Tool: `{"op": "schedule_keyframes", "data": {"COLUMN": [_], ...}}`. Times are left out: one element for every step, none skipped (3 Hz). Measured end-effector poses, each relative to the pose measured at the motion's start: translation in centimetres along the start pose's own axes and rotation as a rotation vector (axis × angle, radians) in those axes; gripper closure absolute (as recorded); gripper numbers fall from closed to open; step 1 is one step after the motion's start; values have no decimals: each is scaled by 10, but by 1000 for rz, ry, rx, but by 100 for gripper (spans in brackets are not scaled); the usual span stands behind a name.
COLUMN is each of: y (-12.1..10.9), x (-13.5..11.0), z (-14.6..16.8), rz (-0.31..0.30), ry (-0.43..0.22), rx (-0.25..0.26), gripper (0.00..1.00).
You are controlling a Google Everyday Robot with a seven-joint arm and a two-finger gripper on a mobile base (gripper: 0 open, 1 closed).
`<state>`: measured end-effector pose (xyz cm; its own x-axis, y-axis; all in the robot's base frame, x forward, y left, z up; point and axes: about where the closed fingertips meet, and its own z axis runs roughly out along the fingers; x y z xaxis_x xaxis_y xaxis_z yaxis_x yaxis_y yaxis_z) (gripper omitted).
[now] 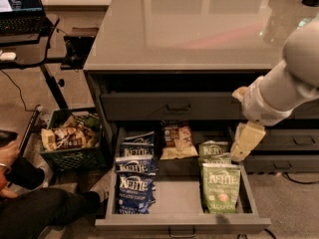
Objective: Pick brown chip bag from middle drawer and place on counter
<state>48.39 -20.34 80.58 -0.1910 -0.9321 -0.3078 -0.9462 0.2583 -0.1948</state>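
Observation:
The brown chip bag (177, 139) lies at the back middle of the open middle drawer (182, 223), dark brown on top with a cream lower part. The grey glossy counter (199, 29) spans the top of the cabinet above. My gripper (246, 141) hangs from the white arm on the right, over the drawer's right rear corner, to the right of the brown bag and just above the green bags. It holds nothing that I can see.
Several blue Kettle bags (134, 178) fill the drawer's left side, green Kettle bags (221, 183) its right. A closed drawer (169, 106) sits above. A crate of snacks (70, 138) stands left of the cabinet, beside a person's leg (35, 215) and a desk with a laptop (20, 4).

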Motion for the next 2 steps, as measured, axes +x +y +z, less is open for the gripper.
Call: {"op": "schedule_keyframes", "data": {"y": [-13,-13], "x": [6,6], "z": [58,58], "rz": [-4,-3], "ry": [-44,-47], "rx": [-12,-10], "gripper": [0,0]}}
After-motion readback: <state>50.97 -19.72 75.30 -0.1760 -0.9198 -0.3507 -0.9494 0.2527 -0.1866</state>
